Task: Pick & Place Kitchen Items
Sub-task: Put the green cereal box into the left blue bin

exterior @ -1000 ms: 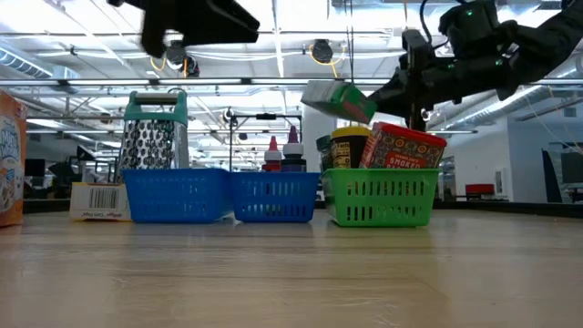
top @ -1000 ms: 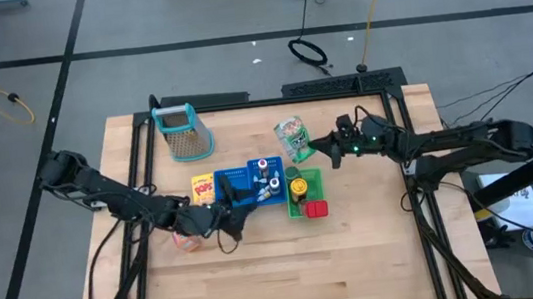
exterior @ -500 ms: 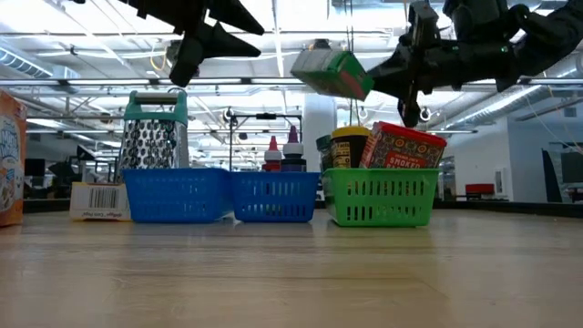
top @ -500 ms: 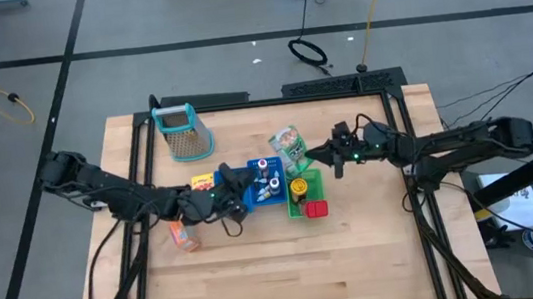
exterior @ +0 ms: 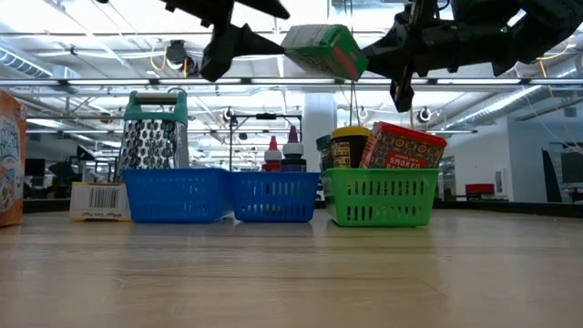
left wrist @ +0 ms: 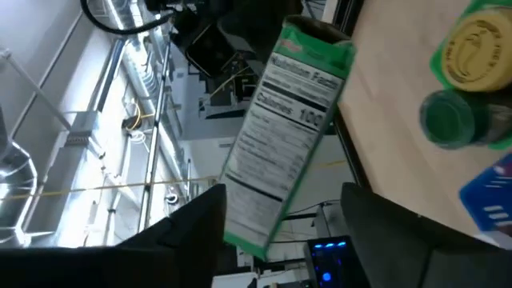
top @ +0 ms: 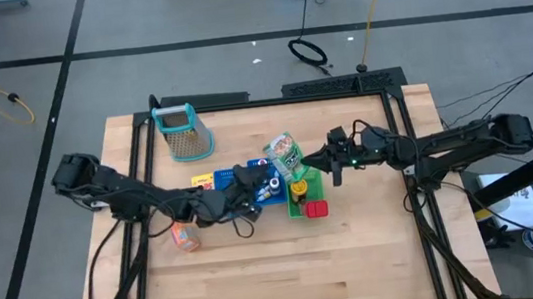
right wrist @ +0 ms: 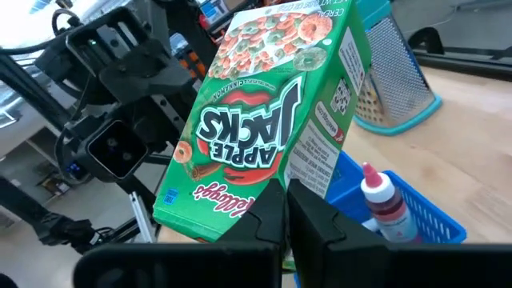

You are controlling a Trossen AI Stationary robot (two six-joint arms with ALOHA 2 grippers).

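Front of the worktop (top: 360, 260), left side: the packet (top: 186, 238) is lying alone on the wood, just in front of the left arm.

Middle of the worktop: the green tray (exterior: 378, 196) is sitting next to the blue tray (exterior: 273, 196), the green one on the right. The red block (top: 316, 207) is resting at the front end of the green tray and the jar (top: 298, 186) is standing behind it, yellow lid up. I am seeing small bottles standing in the blue tray, one with a red cap (right wrist: 380, 204). The yellow box (top: 202, 183) is lying just off the blue tray's left end.

Above the trays: the left gripper (top: 255, 179) is hanging over the blue tray with its fingers spread wide and nothing between them. It is pointing at the green box (top: 285, 152), which is showing its nutrition panel to the left wrist camera. I cannot tell whether a finger is touching the carton.

The right gripper (right wrist: 284, 212) is reaching in from the right edge and pinching the green box by one end, fingers closed tight on the cardboard. The box is up in the air, tilted, well clear of the jar lid, over the back of the two trays where they meet.

Far edge, left of centre: the grater (top: 182, 131) is standing apart from everything else.
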